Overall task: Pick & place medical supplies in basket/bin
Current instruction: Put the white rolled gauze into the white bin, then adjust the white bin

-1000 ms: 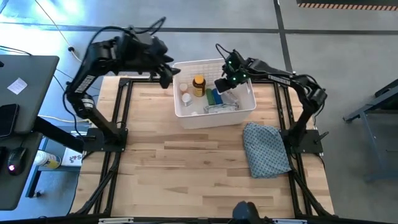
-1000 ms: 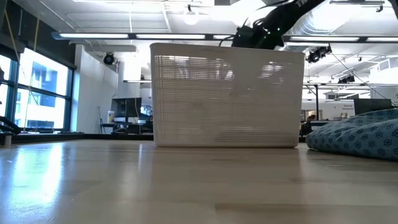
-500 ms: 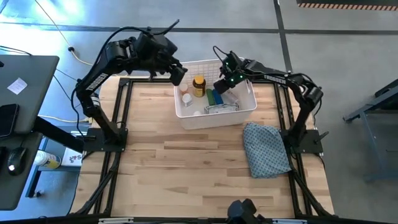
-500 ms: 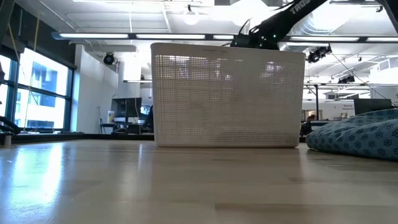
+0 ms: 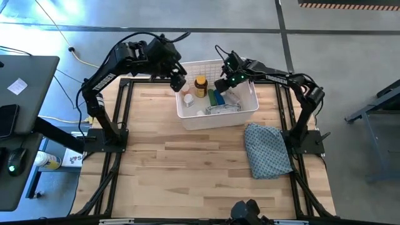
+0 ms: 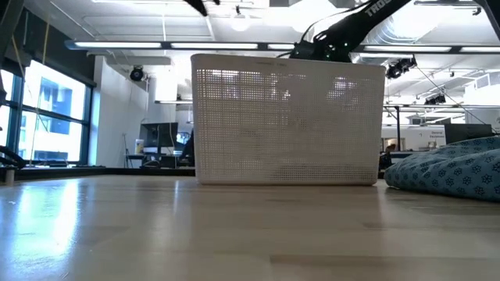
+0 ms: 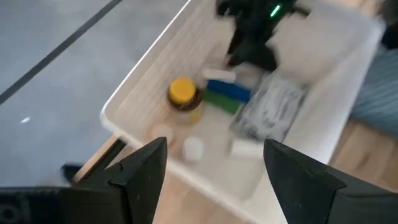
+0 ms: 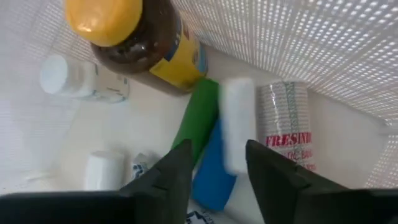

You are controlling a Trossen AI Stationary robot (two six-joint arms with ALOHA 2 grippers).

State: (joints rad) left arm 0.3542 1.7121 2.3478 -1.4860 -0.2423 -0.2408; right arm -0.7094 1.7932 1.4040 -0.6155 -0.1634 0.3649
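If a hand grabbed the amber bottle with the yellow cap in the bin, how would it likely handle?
The amber bottle looks rigid, so probably a firm grip. It lies tilted against the bin wall, and its round body may roll if nudged. Its glossy label could be slippery.

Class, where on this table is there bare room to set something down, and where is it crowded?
Free: the wood in front of the bin, left of the cloth, and the strip left of the bin. Crowded: inside the bin, around the amber bottle and both end effectors.
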